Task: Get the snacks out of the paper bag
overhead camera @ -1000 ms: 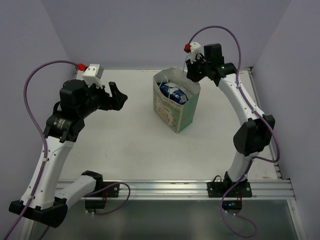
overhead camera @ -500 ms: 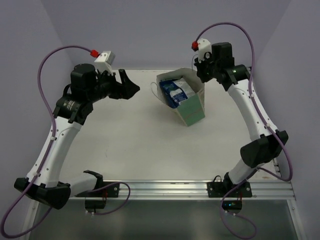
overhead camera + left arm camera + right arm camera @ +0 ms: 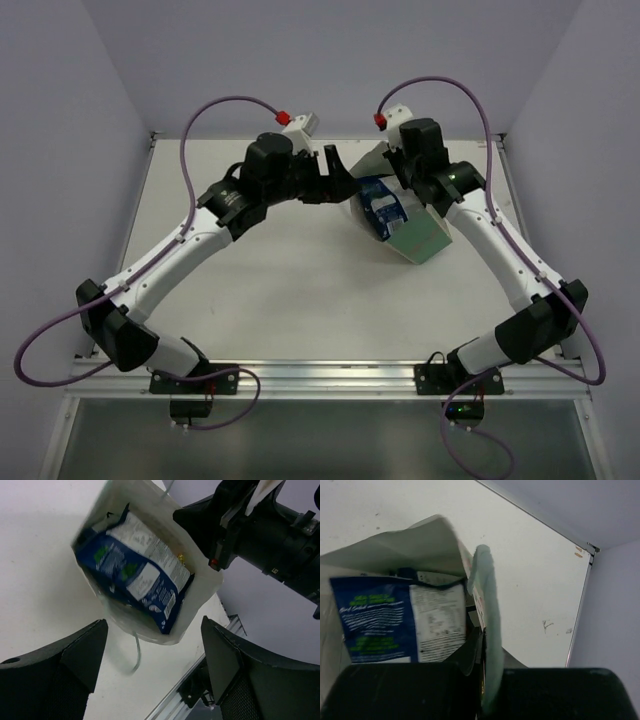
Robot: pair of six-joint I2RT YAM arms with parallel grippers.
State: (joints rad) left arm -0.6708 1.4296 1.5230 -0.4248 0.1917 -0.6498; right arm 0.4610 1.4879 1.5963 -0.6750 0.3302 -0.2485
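Observation:
The mint-green paper bag (image 3: 422, 238) is tipped over to the left, its white mouth facing my left gripper. A blue-and-white snack packet (image 3: 383, 208) shows in the mouth; other packets are hidden behind it. My right gripper (image 3: 399, 166) is shut on the bag's far wall at the rim and holds it tilted. In the right wrist view the gripper (image 3: 489, 647) pinches the green wall (image 3: 487, 595) beside the packet (image 3: 377, 617). My left gripper (image 3: 340, 182) is open just in front of the mouth. Its view shows the gripper (image 3: 154, 621), the bag (image 3: 202, 587) and the packet (image 3: 132, 572).
A thin string handle (image 3: 136, 652) hangs from the bag's rim. The right arm (image 3: 260, 530) is close behind the bag. The table's raised edge (image 3: 500, 160) and the back wall are near the bag.
My left arm has swung right, up to the bag's mouth. My right gripper has tipped the bag further toward the left and shifted it slightly right.

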